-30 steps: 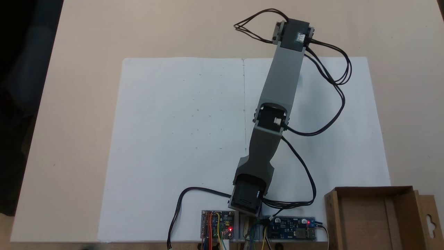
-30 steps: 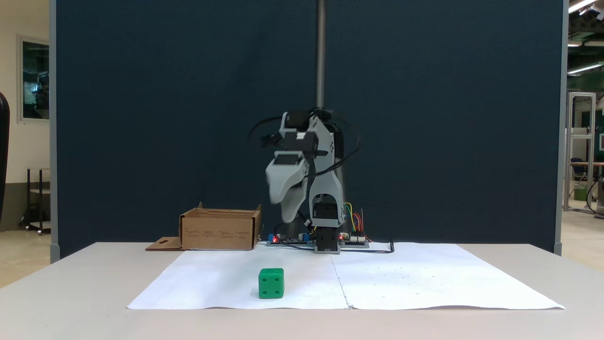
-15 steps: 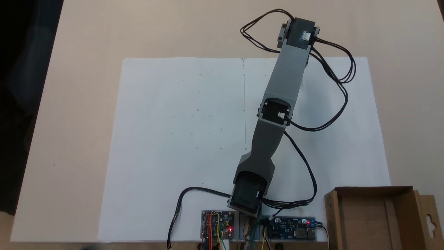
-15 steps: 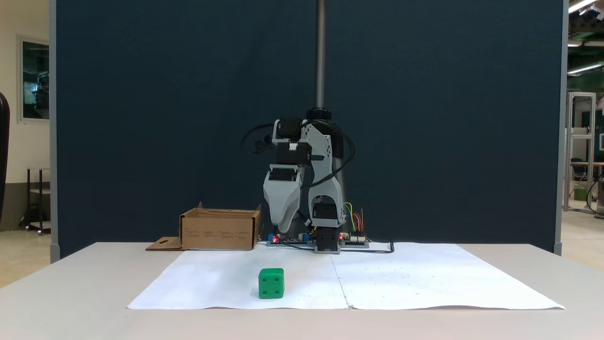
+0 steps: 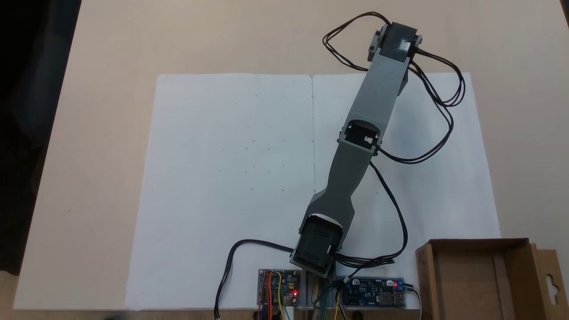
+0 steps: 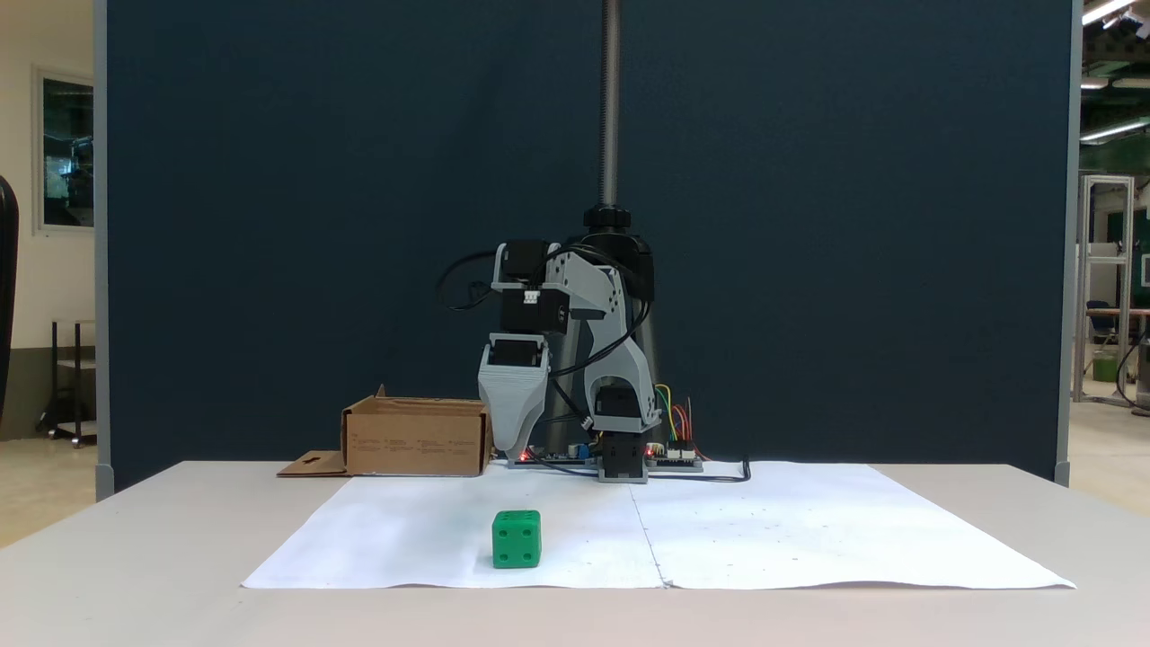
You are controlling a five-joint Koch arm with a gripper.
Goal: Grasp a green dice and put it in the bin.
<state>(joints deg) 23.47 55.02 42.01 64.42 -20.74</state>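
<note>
Tabletop (image 5: 102, 133), pale beige laminate: carries all items listed below. White paper sheets (image 5: 231, 178), two laid edge to edge: cover the middle of the tabletop in both fixed views. Arm (image 5: 355, 146), grey printed links with black servo housings and looped black cables: stretched from its base at 6 o'clock of the paper toward 1 o'clock in the top-down fixed view. Bin (image 5: 478, 278), open-topped brown cardboard box with low walls and a side flap with a hang-hole cutout: at 4 o'clock of the paper beside the arm's base; interior bare cardboard, nothing in it. Tool (image 6: 516, 447), tapered grey printed jaw pair pointing down: hangs above the paper, up and behind the dice in the front-facing fixed view; the jaws line up one behind the other, so I cannot tell whether it is released or clenched. Green dice (image 6: 517, 539), small bright green cube with rounded edges and recessed pips: rests on the paper near its front edge, apart from the tool, ungrasped. Step judged in hand: approach to the dice. Next move calls for bringing the tool down over the cube with jaws spread to straddle it, then clenching.
</note>
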